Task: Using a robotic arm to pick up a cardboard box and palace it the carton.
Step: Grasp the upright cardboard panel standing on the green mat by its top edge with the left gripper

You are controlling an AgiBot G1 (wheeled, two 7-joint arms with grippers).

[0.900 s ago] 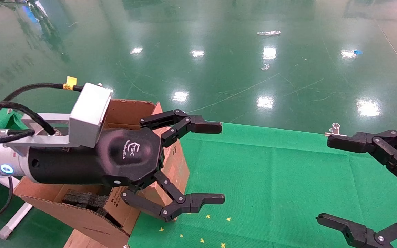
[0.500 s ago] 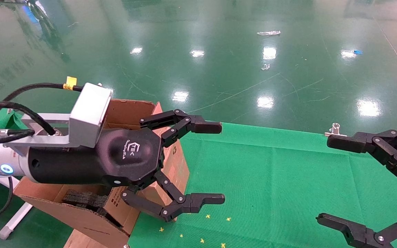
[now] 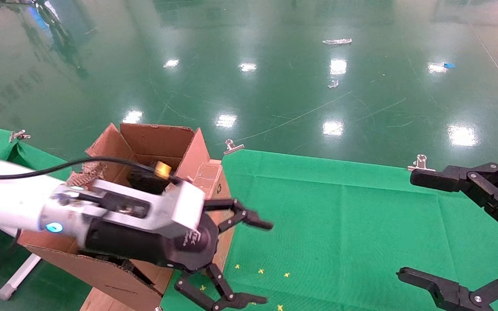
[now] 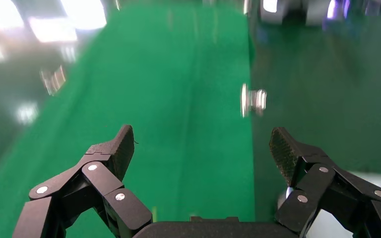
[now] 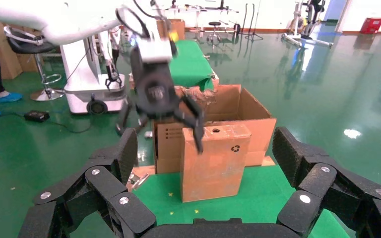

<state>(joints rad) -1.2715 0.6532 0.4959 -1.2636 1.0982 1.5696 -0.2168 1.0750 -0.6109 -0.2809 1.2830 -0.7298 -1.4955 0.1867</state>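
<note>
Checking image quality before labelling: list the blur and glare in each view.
Head view: left gripper motion-smeared, lamp glare on the glossy floor. Left wrist view: green cloth streaked, fingers sharp. Right wrist view: left gripper blurred, cardboard box crisp.

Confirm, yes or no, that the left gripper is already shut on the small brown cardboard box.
No: the left gripper has its jaws spread wide and holds nothing, while the small brown cardboard box stands upright, free, on the green cloth.
</note>
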